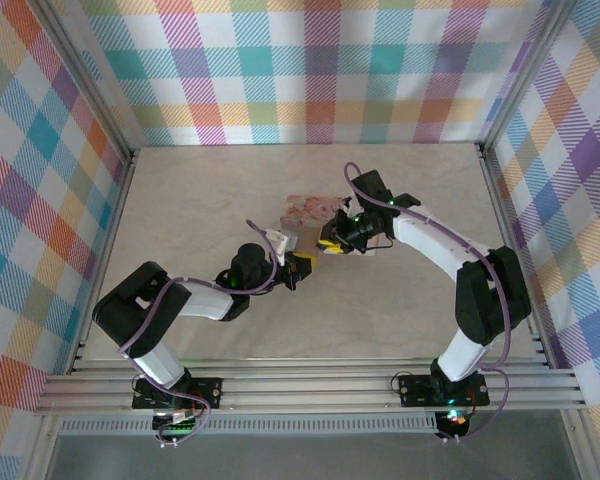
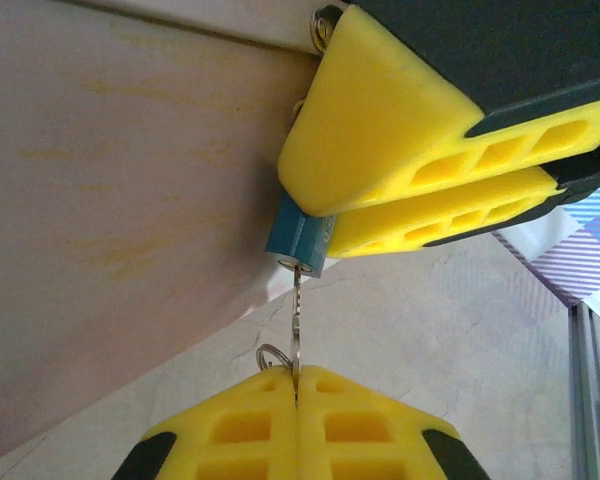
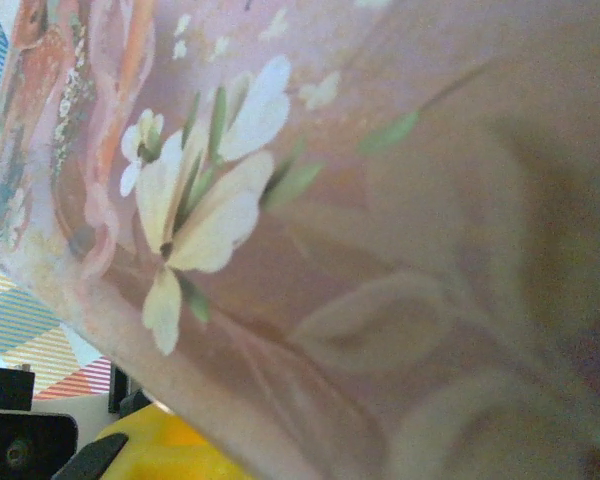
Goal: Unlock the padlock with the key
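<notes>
The blue padlock (image 2: 298, 240) hangs at the edge of the pink tin box (image 2: 130, 200). My right gripper (image 2: 312, 214) comes in from the upper right, its two yellow fingers (image 2: 380, 120) shut on the padlock's body. The thin metal key (image 2: 298, 300) stands upright with its tip in the keyhole on the padlock's underside. My left gripper (image 2: 297, 385) is shut on the key's head, and a small key ring (image 2: 270, 355) sticks out beside it. From above, the left gripper (image 1: 298, 268) and the right gripper (image 1: 330, 243) meet at the box's near side.
The pink box (image 1: 310, 208) with its flower print (image 3: 200, 200) is held up over the middle of the pale table (image 1: 180, 200). Plaid walls enclose the table on three sides. An aluminium rail (image 1: 310, 385) runs along the near edge.
</notes>
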Tool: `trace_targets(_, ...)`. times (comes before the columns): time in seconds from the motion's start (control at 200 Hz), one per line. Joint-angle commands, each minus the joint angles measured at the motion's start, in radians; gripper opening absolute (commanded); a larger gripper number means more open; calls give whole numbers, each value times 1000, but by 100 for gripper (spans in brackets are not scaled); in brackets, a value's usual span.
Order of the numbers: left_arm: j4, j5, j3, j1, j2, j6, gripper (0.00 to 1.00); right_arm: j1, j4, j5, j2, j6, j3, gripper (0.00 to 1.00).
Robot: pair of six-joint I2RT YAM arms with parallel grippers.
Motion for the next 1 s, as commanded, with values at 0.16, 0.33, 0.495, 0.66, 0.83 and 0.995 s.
trace_targets(0.16,163,19,14,4,63,-52,0,-16,44,-169,-54,0,-18,0)
trace_targets(0.33,197,36,19,15,83,-70,0,-23,11,-178,-53,-32,-13,0)
trace_targets(0.495,157,43,21,21,54,-53,0,-26,-9,-166,-46,-59,-16,0)
trace_targets(0.66,136,53,21,27,43,-51,0,-26,-41,-152,-34,-93,-2,0)
trace_targets(0.83,74,84,43,31,16,-47,0,-26,-95,-108,-30,-129,19,0)
trace_targets(0.995,57,107,51,31,-3,-60,0,-26,-99,-94,-29,-129,16,0)
